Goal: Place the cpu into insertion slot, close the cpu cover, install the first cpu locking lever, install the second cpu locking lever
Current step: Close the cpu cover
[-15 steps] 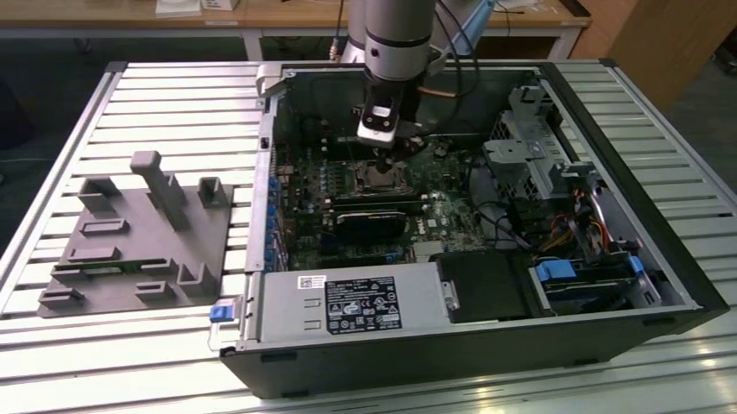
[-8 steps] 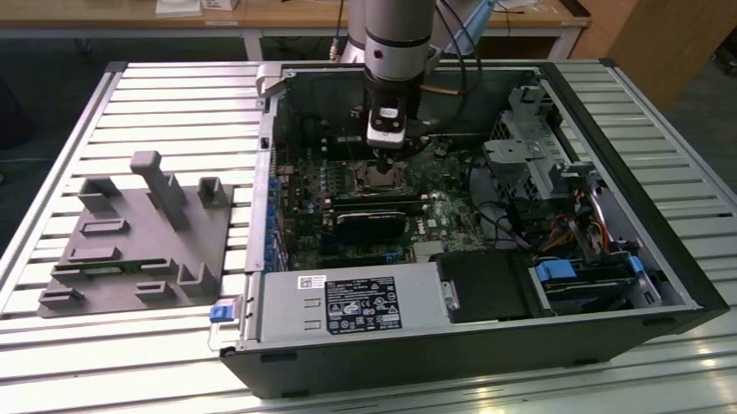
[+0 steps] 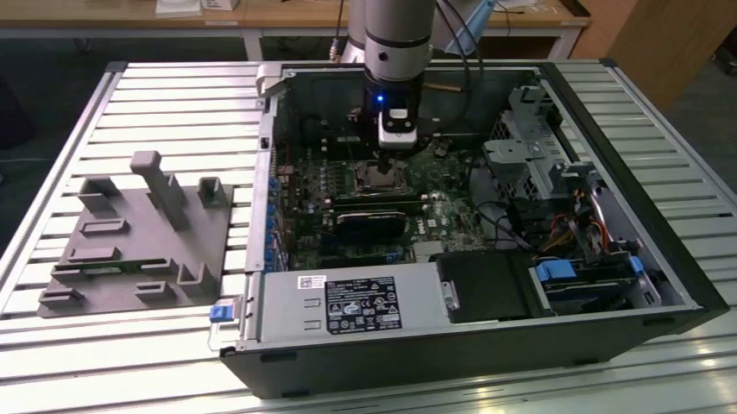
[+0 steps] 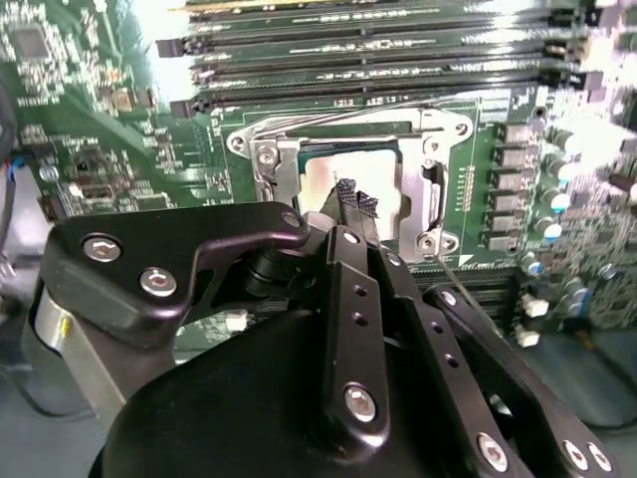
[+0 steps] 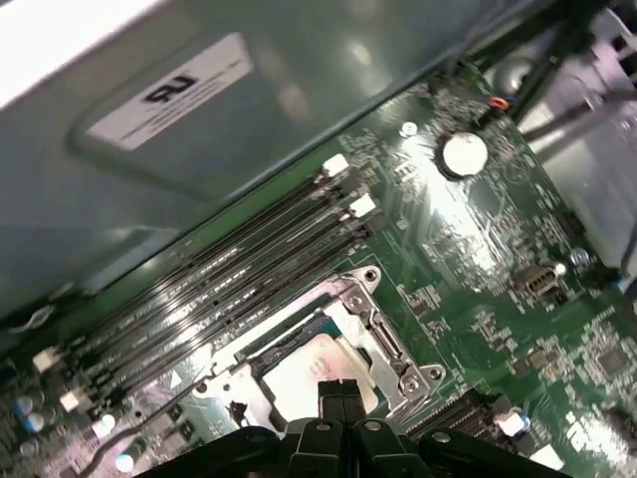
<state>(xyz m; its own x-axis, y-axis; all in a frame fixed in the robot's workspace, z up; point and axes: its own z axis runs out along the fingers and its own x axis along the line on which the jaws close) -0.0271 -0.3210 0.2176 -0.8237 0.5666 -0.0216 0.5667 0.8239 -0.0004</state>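
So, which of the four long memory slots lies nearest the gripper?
The memory slot bordering the frame of the insertion slot; the other three lie beyond it.

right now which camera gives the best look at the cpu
The second wrist view: the cpu shows its pale face nearly square-on, though the gripper covers part. The first wrist view shows the cpu at a slant; the exterior view, as a small patch.
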